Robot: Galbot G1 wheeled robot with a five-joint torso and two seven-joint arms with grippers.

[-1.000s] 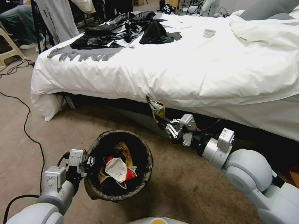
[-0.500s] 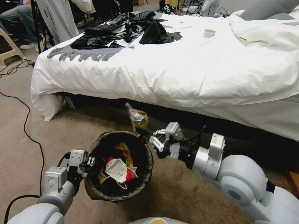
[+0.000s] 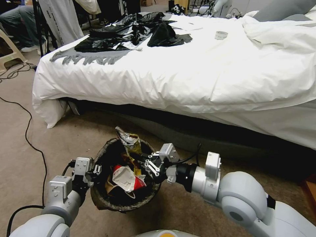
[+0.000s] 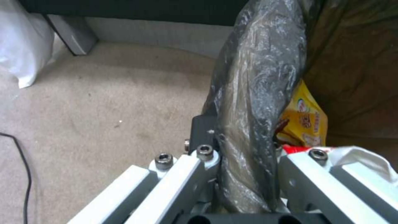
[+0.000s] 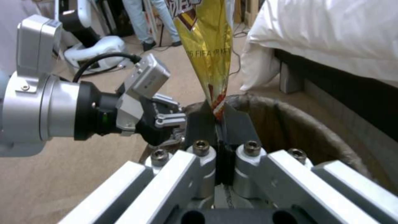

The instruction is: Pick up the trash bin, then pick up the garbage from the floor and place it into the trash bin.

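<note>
Bed (image 3: 197, 75) behind bin (image 3: 98, 197); right end effector (image 3: 140, 161) w/ wrapper (image 3: 130, 140) above rim.

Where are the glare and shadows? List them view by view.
Head view: the white bedding is brightest, with deep shadow beneath it. Left wrist view: light glints off the plastic liner on the bin. Right wrist view: the yellow wrapper shines.

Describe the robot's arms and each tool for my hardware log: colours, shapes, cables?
Both arms have rounded pale grey shells, silver cylindrical wrists and a boxy grey wrist camera. The left tool and right tool have silver linkage bars with hex bolts and flat black fingers. A black cable loops at each wrist.
</note>
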